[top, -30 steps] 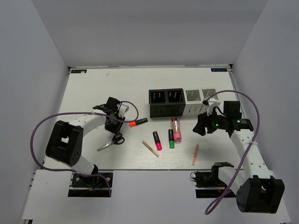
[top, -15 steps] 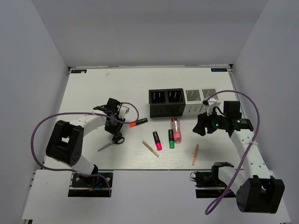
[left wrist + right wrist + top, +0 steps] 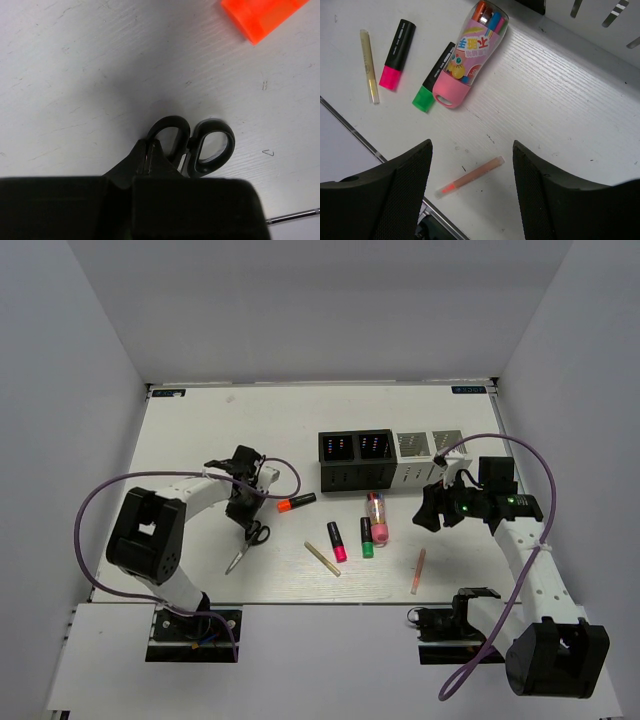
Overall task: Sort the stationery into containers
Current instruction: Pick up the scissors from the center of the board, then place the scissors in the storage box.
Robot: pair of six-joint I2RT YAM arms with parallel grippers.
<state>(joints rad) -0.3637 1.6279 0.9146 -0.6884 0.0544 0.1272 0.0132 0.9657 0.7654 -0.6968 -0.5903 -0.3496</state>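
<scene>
Lying beside green-capped highlighter [image 3: 432,80], clear pen [image 3: 467,52] case with blue, possibly Chinese, lettering.

A white worktop [image 3: 200,440] with a fine, wood-like grain and a few small dark scuffs fills the middle of the scene. Plain pale grey walls close it in on three sides: a back wall [image 3: 320,310], a left wall [image 3: 60,390] and a right wall [image 3: 580,360]. A thin metal strip [image 3: 320,383] runs along the far edge, with a small dark label [image 3: 170,393] near each far corner. Below the near edge lies a lower white ledge [image 3: 330,660]. The light is soft and even, and shadows are faint.
</scene>
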